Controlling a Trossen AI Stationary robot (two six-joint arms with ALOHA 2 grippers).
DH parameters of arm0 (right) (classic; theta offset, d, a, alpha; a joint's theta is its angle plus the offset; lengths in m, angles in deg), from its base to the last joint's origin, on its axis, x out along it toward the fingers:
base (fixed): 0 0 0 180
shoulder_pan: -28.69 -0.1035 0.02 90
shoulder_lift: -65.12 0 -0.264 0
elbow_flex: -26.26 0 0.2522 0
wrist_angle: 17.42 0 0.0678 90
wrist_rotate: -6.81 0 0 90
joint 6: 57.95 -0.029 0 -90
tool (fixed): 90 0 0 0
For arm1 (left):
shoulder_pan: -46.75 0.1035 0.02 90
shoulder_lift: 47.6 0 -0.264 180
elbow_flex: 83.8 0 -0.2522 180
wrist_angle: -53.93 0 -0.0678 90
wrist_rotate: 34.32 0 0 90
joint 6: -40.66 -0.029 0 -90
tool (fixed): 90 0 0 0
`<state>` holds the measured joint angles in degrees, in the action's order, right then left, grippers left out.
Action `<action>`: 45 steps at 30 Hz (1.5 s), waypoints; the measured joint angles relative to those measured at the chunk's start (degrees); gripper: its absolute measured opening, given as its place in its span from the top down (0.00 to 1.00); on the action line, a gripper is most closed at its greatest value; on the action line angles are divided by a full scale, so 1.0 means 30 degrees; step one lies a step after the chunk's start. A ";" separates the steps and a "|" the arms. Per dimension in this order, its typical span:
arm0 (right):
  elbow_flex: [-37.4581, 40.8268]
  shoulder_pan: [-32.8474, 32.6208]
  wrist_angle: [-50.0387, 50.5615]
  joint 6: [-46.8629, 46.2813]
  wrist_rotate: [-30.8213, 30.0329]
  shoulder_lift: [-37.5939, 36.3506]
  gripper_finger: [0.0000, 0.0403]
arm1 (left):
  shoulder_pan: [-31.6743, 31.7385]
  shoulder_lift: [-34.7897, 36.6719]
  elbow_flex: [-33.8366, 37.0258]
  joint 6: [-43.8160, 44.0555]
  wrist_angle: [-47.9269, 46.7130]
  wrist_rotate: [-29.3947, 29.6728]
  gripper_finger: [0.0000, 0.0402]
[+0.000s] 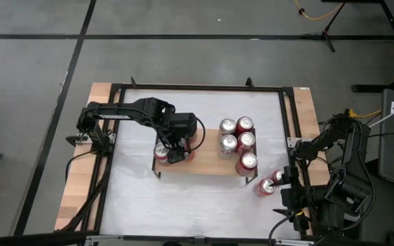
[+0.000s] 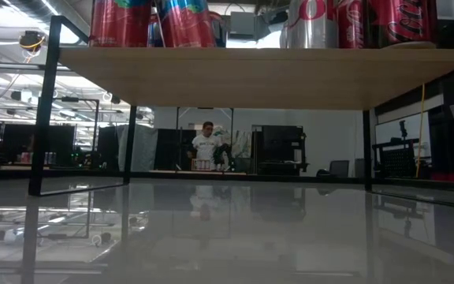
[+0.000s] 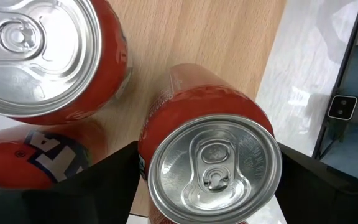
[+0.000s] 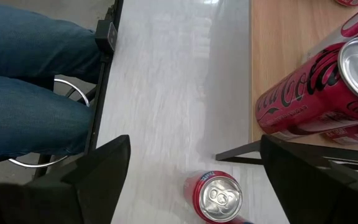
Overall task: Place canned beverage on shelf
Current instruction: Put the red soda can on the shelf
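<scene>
The shelf (image 1: 204, 162) is a low wooden plank on black legs in the middle of the white table. Several red cans (image 1: 238, 140) stand on its right end. My left gripper (image 1: 174, 154) hangs over the shelf's left end and points down. Its fingers (image 3: 107, 183) hold either side of an orange-red can (image 3: 213, 165), which is tilted slightly at the plank beside another can (image 3: 36, 56). My right gripper (image 4: 194, 180) waits open at the table's right edge, above a red can (image 4: 216, 198) on the table.
The low view shows the shelf's plank (image 2: 258, 75) from below, with cans (image 2: 120, 22) on top of it. A black frame (image 1: 289, 116) edges the table. A seated person's legs in jeans (image 4: 30, 81) are beyond the table's near edge. Bare white table lies in front of the shelf.
</scene>
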<state>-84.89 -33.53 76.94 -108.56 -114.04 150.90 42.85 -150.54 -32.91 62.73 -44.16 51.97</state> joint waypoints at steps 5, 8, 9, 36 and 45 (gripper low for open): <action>-0.0001 -0.0001 0.0000 0.0000 0.0000 -0.0003 0.14 | 0.0000 0.0000 0.0000 0.0000 -0.0007 0.0007 0.24; 0.0002 0.0000 0.0000 0.0000 0.0000 0.0000 0.14 | 0.0000 0.0007 0.0000 0.0000 0.0000 0.0006 0.24; 0.0000 0.0000 0.0000 0.0000 0.0000 0.0000 0.14 | 0.0000 0.0007 0.0000 0.0000 0.0000 0.0007 0.24; 0.0002 -0.0004 0.0000 0.0000 0.0000 0.0000 0.14 | 0.0007 0.0066 0.0000 -0.0007 0.0530 0.0015 0.16; 0.0002 0.0000 0.0022 0.0007 0.0000 0.0000 0.14 | 0.0001 0.0822 0.0000 -0.0022 0.1452 0.0010 0.16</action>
<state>-84.88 -33.53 77.00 -108.54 -114.04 150.90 42.85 -148.07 -32.91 62.66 -39.81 52.00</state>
